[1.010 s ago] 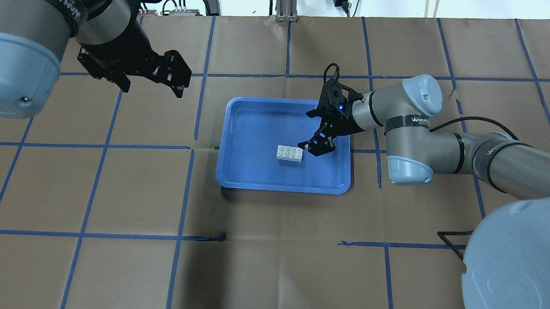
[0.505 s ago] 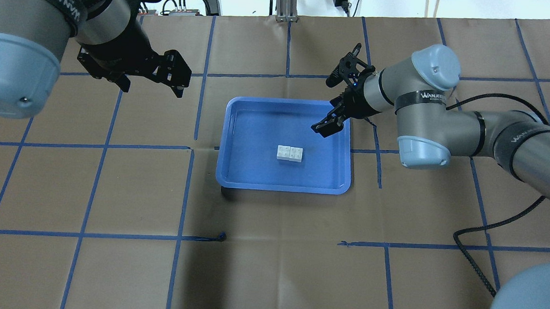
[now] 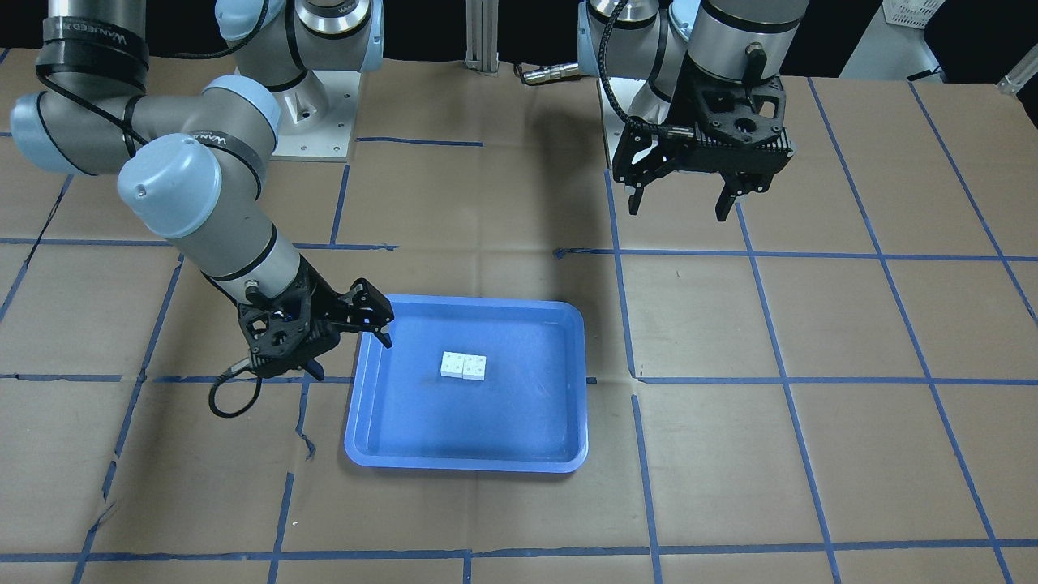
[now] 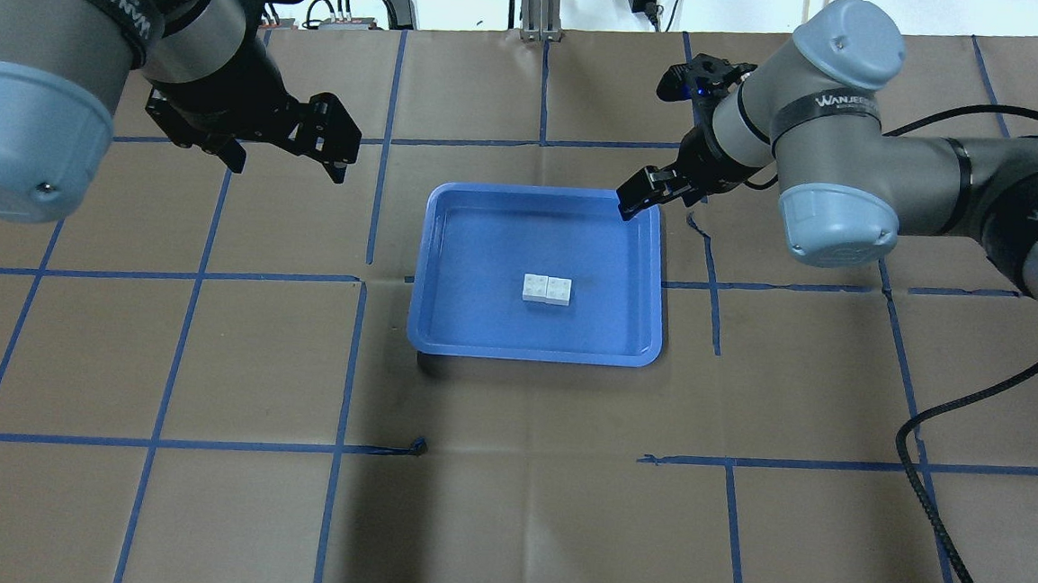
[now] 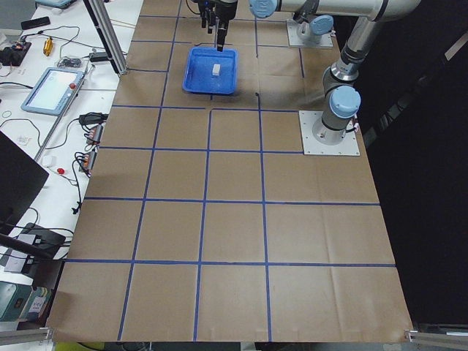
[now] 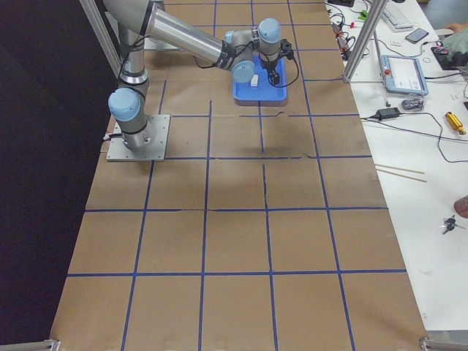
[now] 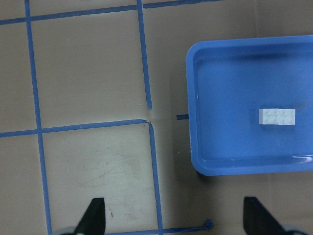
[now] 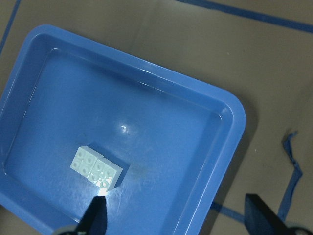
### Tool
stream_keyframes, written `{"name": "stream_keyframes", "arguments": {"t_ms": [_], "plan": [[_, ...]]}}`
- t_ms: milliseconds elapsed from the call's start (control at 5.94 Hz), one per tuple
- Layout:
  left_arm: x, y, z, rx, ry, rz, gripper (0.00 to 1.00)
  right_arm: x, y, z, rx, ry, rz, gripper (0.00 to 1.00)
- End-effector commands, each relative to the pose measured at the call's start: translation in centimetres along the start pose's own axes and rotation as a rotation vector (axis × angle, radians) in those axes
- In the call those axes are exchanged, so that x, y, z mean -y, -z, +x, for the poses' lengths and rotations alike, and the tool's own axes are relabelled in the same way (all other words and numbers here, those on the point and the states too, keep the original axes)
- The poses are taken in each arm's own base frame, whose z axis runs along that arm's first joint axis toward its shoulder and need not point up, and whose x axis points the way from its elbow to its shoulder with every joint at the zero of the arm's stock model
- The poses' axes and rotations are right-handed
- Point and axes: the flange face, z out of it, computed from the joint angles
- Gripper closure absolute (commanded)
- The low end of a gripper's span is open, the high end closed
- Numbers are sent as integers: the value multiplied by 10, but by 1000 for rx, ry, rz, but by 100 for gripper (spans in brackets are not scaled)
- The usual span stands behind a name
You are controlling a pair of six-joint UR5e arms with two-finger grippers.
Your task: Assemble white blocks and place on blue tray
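Overhead and front-facing cameras look steeply down on the table (image 4: 506, 507) from opposite sides; two end cameras view along it from afar. Both wrist cameras look down, sharing the blue tray (image 7: 190, 88), the right seemingly nearer.

White blocks (image 4: 547, 290), 2 joined side by side, studs up, mid blue tray (image 4: 445, 323).

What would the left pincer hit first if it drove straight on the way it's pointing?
Probably the brown paper-covered tabletop: the left pincer points down at paper beside the blue plastic tray.
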Motion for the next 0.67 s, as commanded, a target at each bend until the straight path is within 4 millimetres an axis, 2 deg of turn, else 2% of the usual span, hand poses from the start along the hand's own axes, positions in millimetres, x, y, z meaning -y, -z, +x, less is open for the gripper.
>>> {"name": "stream_keyframes", "arguments": {"t_ms": [0,168,337,505], "plan": [[1,5,0,0,0,9,1,4,29,-4,-25,-279,-98,0],[1,5,0,0,0,9,1,10,60,1,-149,-290,-178,0],[1,5,0,0,0,7,1,21,91,-6,-170,-311,-197,0],[1,5,0,0,0,7,1,31,128,-15,-190,-495,-182,0]]}}
